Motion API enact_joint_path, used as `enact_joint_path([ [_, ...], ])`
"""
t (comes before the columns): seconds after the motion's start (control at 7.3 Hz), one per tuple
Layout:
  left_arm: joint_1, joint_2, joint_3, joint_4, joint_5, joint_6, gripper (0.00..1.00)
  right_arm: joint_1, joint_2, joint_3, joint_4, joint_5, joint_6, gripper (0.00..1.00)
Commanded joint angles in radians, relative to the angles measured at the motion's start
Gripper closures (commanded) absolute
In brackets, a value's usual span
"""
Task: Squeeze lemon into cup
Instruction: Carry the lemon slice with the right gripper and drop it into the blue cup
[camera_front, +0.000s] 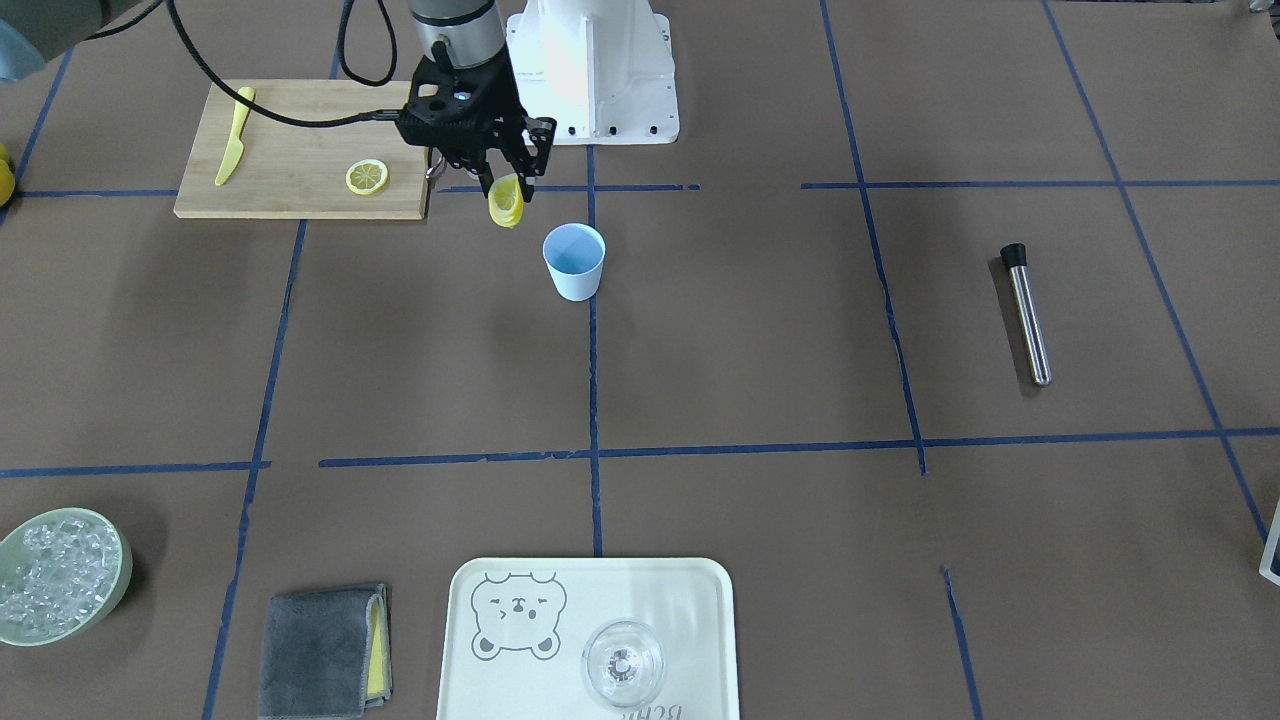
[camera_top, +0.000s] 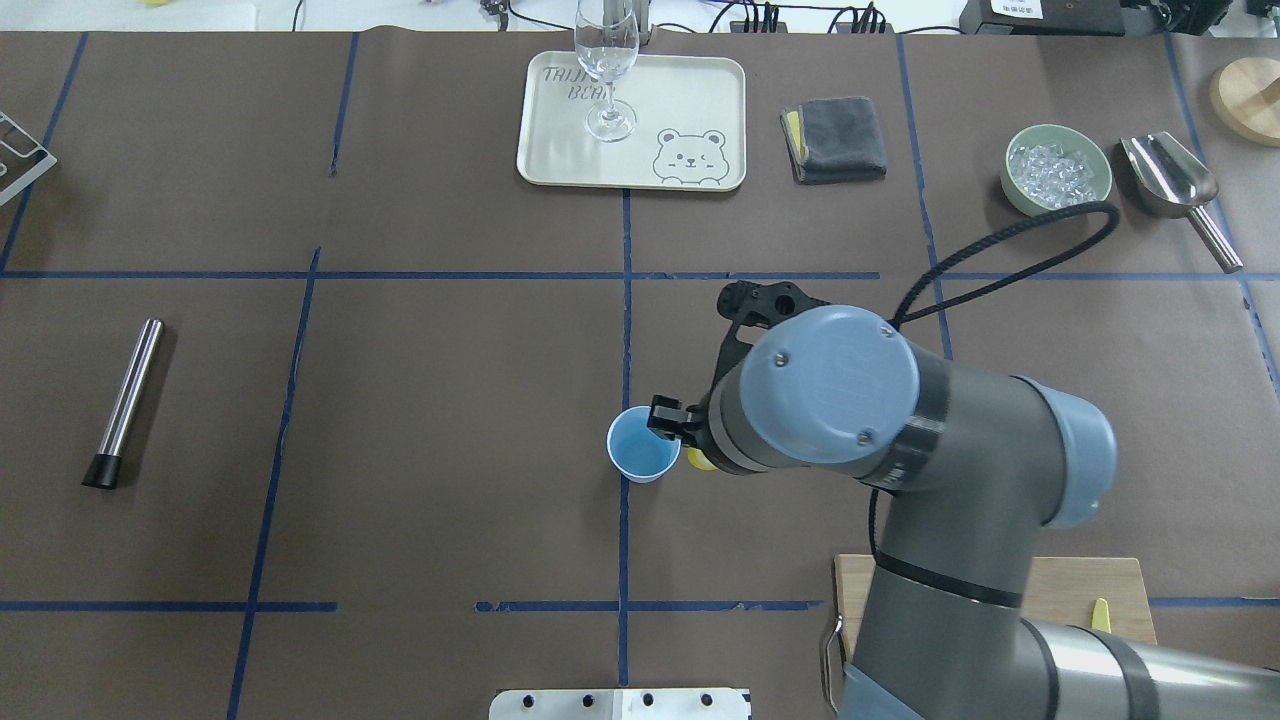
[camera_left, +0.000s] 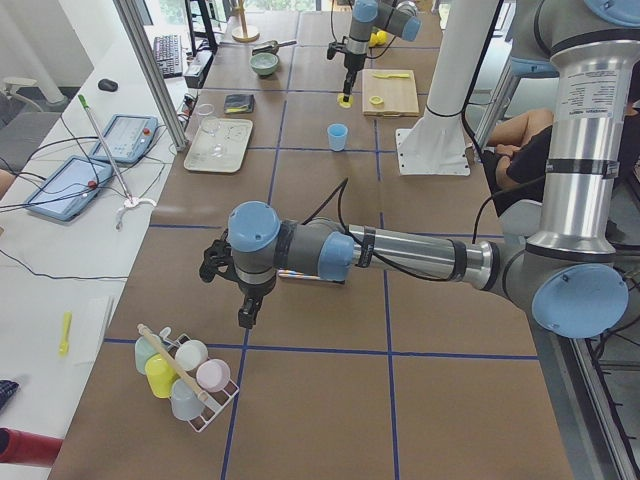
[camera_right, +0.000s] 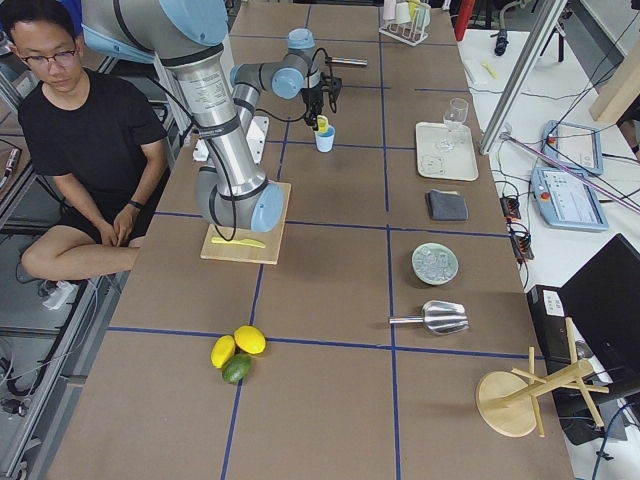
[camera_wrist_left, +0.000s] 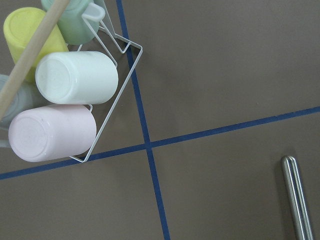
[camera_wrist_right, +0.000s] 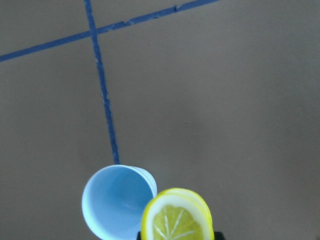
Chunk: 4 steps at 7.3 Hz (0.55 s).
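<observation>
R pincer (camera_front: 510, 186) clamped on lemon (camera_front: 506, 203), slice held on edge, off the counter. Cup (camera_front: 574, 260) stands upright near robot-side edge, abt mid-length of counter. Lemon hangs just beside the cup's rim, on its robot-R side, and higher; not clearly over the mouth. Risks, my read: squeeze given here → juice lands on counter outside the cup, cause = offset. Thin slice may fold or slip from the grip w/ more force. Cup looks light, so a low finger could tip it. L pincer (camera_left: 244, 318) sits near the L end by the wire rack (camera_wrist_left: 131, 65); wide open. Containers: cup looks empty, bare blue bottom. Green bowl (camera_front: 124, 580), operator-side edge toward R end, holds ice. Glass (camera_front: 623, 663) on tray (camera_front: 700, 600) appears empty. Rack holds tumblers lying on their sides.
</observation>
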Motion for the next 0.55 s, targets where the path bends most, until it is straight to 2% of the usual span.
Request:
enact_joint_path([
  [0.0,0.000,0.000,0.007,0.000,-0.002,0.000,0.00,0.001,0.115,-0.126,-0.010,-0.003,0.003,0.51],
  [0.41,0.000,-0.001,0.011,0.000,-0.002,0.000,0.00,-0.005,0.149,-0.174,-0.008,-0.004,0.004,0.50],
])
